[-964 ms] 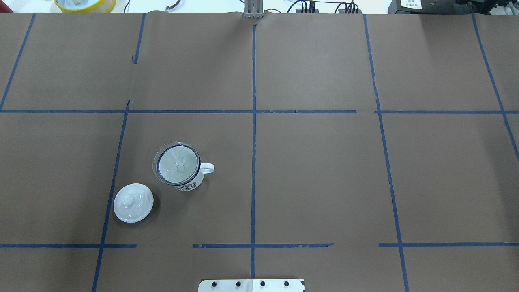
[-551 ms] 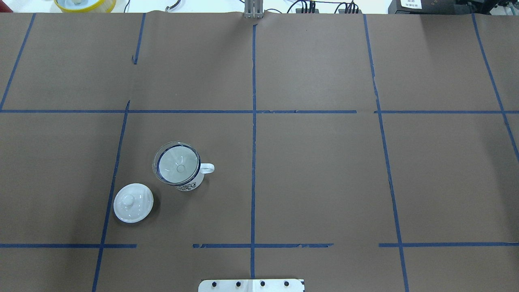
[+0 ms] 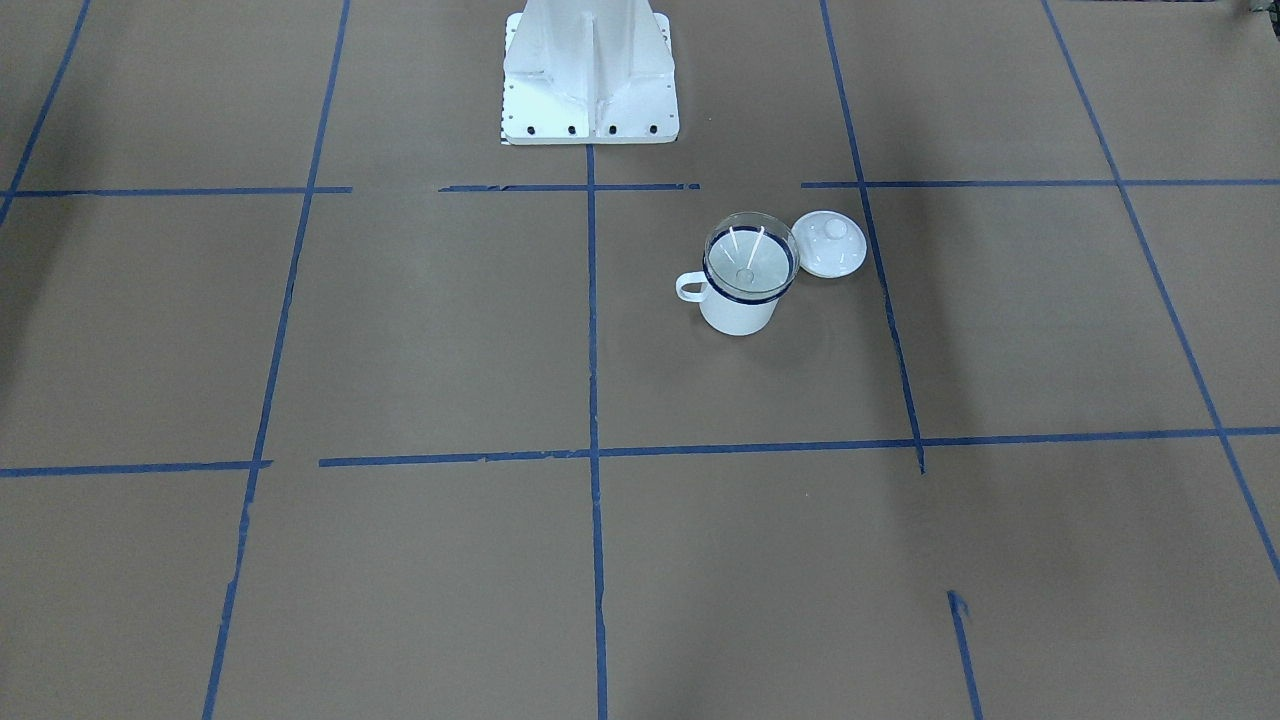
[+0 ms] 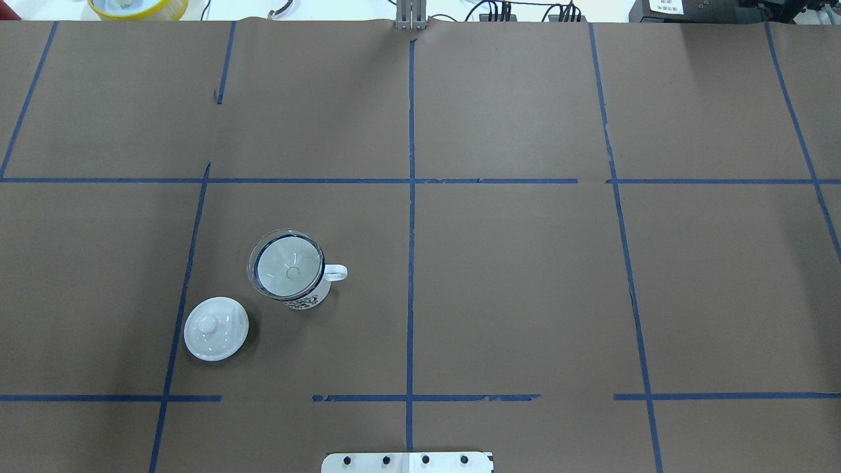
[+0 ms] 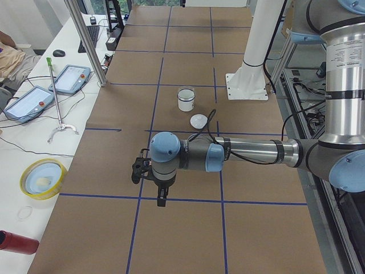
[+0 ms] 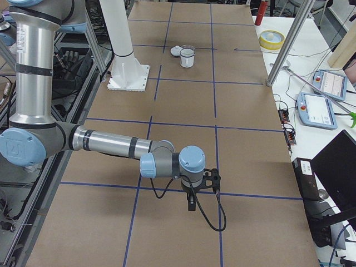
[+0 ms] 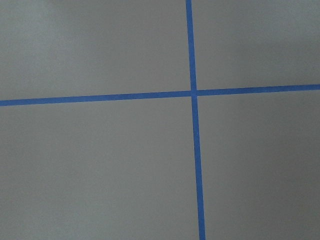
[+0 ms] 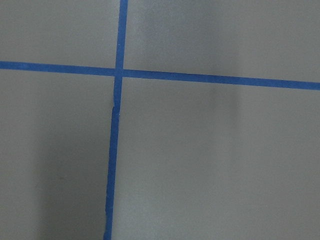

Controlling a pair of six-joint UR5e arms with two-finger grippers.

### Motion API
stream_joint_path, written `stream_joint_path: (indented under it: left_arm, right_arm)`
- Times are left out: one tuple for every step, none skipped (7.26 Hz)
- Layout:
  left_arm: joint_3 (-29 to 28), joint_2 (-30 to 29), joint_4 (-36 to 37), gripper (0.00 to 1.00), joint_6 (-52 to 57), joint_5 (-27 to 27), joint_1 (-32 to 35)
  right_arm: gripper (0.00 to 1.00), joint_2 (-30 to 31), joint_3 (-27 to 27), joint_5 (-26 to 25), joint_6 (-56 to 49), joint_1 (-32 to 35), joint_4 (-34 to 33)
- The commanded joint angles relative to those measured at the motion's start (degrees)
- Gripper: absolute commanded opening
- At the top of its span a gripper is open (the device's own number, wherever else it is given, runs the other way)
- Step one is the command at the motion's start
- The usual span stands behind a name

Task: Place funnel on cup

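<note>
The clear funnel (image 4: pixel 287 265) sits in the mouth of the white mug with the dark blue rim (image 4: pixel 309 295), handle to the right in the overhead view. Both show in the front-facing view, the funnel (image 3: pixel 750 260) on the mug (image 3: pixel 738 312), and small in the side views (image 5: pixel 186 98) (image 6: pixel 187 56). My left gripper (image 5: pixel 162 198) hangs far from the mug, over the table's left end. My right gripper (image 6: pixel 191 203) hangs over the right end. Each shows only in a side view, so I cannot tell if they are open or shut.
A round white domed lid with a knob (image 4: pixel 216 328) lies on the brown paper just left of and nearer than the mug; it also shows in the front-facing view (image 3: pixel 830 243). Blue tape lines (image 4: pixel 411 197) grid the table. The white robot base (image 3: pixel 590 70) stands at the near edge.
</note>
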State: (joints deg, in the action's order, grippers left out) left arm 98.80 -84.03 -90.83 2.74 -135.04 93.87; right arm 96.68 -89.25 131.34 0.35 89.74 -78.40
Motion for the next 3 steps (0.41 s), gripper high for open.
stream_joint_path:
  left_arm:
    - [0.08,-0.17,1.35,1.0,0.07,-0.14,0.0]
    - [0.16,-0.08,1.35,1.0,0.33,-0.14,0.0]
    - [0.25,-0.52,1.35,1.0,0.42,-0.14,-0.09]
  right_arm:
    - [1.0,0.0,0.04,-0.03,0.0,0.0,0.0]
    - [1.0,0.0,-0.05,0.05,0.0,0.0,0.0]
    - [1.0,0.0,0.04,0.05,0.0,0.0,0.0]
